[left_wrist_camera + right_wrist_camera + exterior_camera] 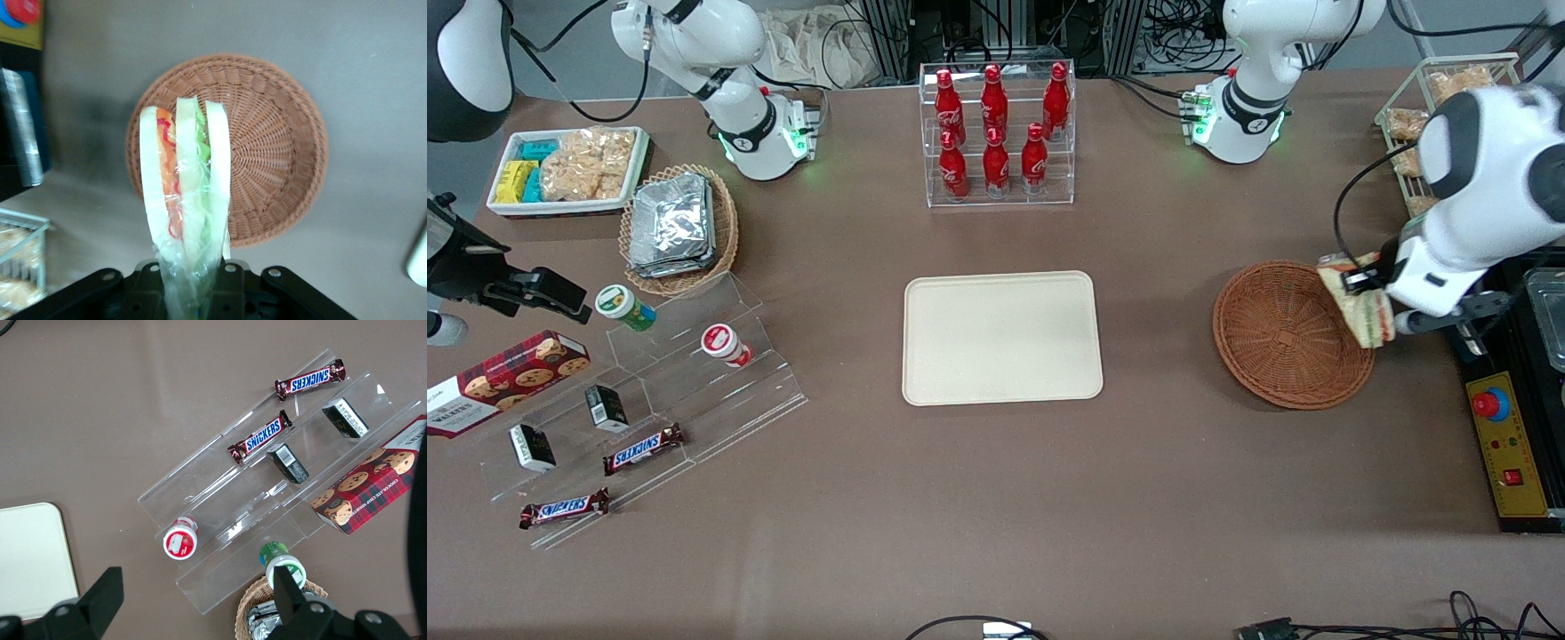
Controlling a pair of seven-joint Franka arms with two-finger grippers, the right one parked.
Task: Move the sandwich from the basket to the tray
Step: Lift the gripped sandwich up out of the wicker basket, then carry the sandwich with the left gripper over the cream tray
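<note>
the gripper (1360, 283) pinches the sandwich (1362, 308) and holds it in the air above the basket (1280, 342) rim, well apart from the tray (1001, 338).

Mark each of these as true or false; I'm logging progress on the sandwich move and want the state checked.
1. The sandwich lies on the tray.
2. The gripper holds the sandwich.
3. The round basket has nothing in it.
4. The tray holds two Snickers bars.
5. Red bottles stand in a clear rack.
1. False. The sandwich is held above the rim of the basket; the tray is bare.
2. True. The gripper is shut on it at the basket's edge.
3. True.
4. False. The Snickers bars lie on the clear stepped stand toward the parked arm's end.
5. True. The red bottles stand in the clear rack.
</note>
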